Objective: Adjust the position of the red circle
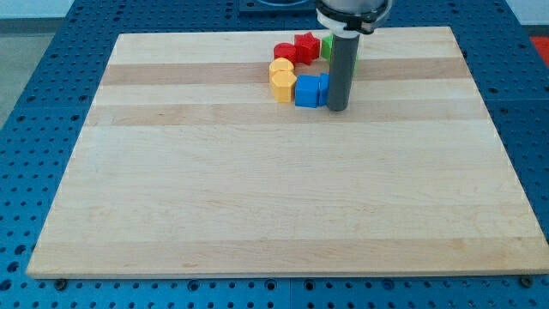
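You'll find my tip [338, 107], a bare rod with no gripper to open or close, touching the blue block [309, 90] at its 3 o'clock, so reaching the red circle [285, 52] at the cluster's 11 o'clock calls for rounding the cluster.

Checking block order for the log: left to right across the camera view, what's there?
Yellow blocks → red circle → red star → blue block → my tip. Green block is mostly hidden behind the rod; left out.

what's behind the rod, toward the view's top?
A green block shows only as a sliver at the rod's left edge; the rest and its shape are covered. My tip sits right of the blue block.
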Robot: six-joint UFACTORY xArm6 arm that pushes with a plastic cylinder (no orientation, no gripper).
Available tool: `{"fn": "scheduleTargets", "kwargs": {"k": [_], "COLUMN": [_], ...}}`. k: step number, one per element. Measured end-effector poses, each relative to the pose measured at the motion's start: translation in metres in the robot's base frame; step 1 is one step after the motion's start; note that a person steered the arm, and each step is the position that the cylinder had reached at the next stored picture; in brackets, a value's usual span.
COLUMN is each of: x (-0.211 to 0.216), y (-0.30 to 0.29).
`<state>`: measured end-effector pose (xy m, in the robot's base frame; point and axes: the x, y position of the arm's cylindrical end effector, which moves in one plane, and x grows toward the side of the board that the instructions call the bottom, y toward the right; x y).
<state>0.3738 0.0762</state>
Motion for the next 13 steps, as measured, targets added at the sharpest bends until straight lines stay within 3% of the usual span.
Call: {"fn": "scheduleTargets", "kwargs": {"k": [2,4,10,13], "x": [-0.005,-0.054,-0.057,-0.069], "y": [0.044,0.046,-0.006,0.011]}}
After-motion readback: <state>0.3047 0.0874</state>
